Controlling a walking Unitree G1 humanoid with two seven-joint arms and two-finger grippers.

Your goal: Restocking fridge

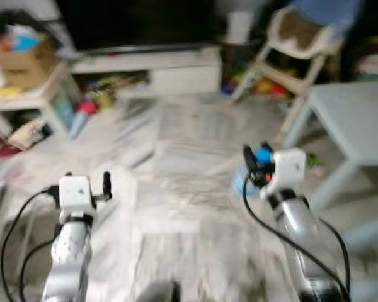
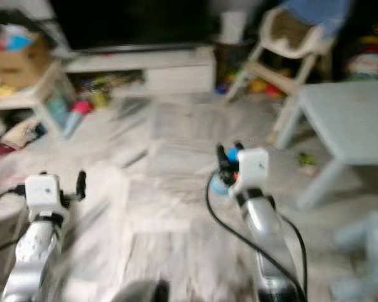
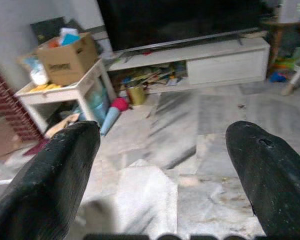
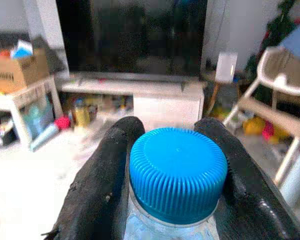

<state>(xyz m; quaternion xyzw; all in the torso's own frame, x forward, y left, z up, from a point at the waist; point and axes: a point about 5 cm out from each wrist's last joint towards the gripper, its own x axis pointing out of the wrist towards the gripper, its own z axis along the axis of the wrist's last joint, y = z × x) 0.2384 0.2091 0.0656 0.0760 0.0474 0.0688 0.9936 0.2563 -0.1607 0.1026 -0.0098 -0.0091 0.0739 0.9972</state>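
Walking through a cluttered living room, judging by the blur in both head views, with no fridge visible, so the main risk is the carry itself. Floor is pale marble tile with a lot on it: toys and a pink-and-blue cone lie by the white side table on the left, the grey table sits close on the right, and the white high chair stands ahead-right with its legs splayed into the path. Clipping the grey table with the right arm looks like the likeliest fault, since that arm runs nearest to it. TV stand is straight ahead under the dark screen, so a turn is probably needed soon, and a swing there could jolt the load. Right gripper is clamped on the water bottle, fingers pinching just below the blue cap, so the body hangs under the grip. Judgement: a hold that high on a smooth neck lets the bottle swing with each step, and it could slip if it is full. Left gripper is empty, fingers spread wide and held out forward, so it could snag the cardboard box or side table if the robot drifts left.
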